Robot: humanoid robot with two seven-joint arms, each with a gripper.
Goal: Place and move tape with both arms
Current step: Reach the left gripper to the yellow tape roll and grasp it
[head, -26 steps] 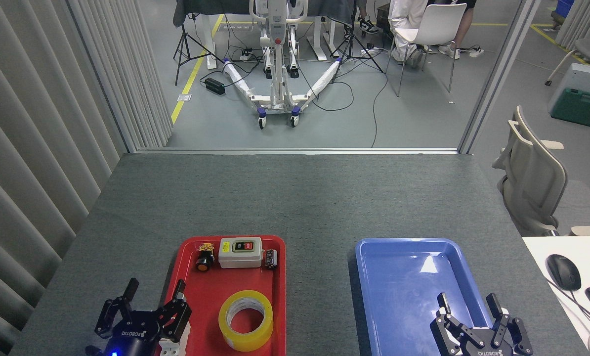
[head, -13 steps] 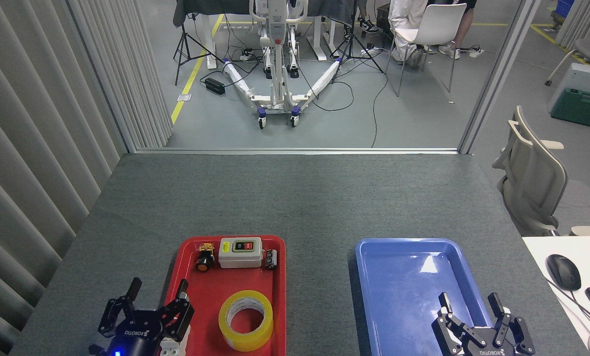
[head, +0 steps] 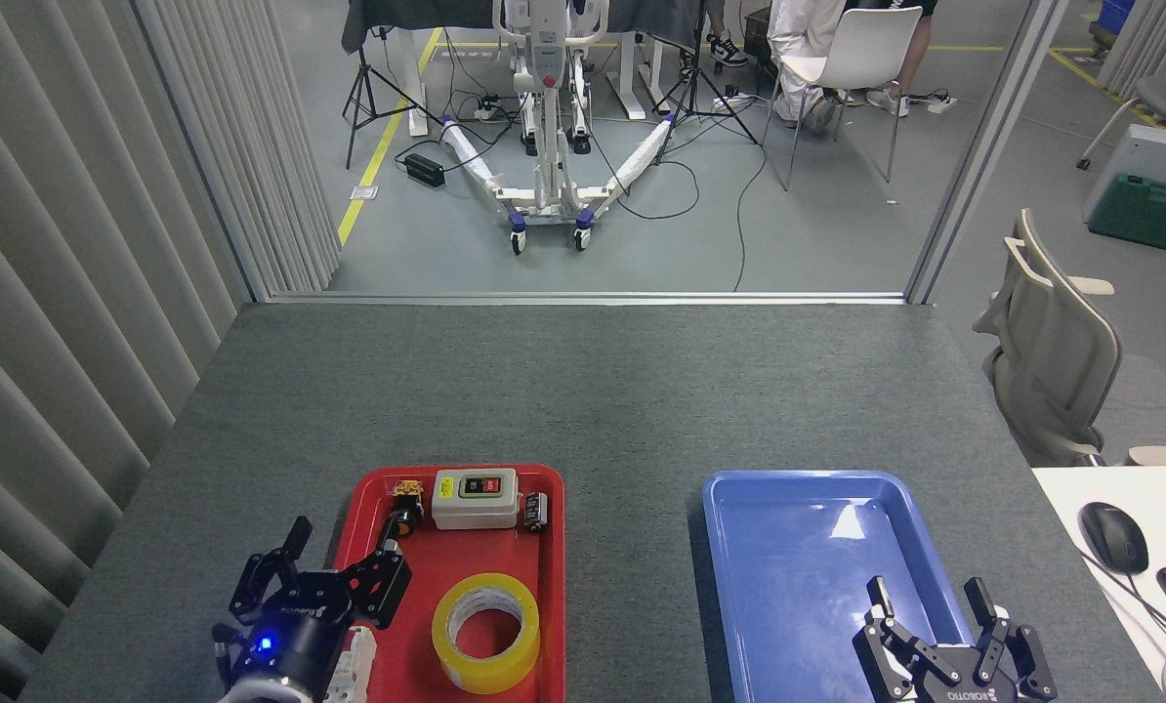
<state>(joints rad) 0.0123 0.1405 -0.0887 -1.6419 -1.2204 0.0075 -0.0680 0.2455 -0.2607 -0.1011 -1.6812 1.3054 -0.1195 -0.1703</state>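
Note:
A roll of yellow tape (head: 485, 633) with a white core lies flat in the near part of the red tray (head: 548, 576). My left gripper (head: 341, 545) hovers over the tray's left rim, just left of the tape, open and holding nothing. At the bottom right, my right gripper (head: 925, 594) stands open over the near end of the blue tray (head: 798, 488), with nothing between its fingers.
At the far end of the red tray sit a grey switch box (head: 476, 497), a black push button (head: 404, 515) and a small dark part (head: 536, 511). A white desk with a mouse (head: 1113, 536) adjoins on the right. Slatted wall panels run along the left.
My left gripper has moved forward and to the right, further over the red tray's left rim, closer to the tape. The right gripper has barely moved.

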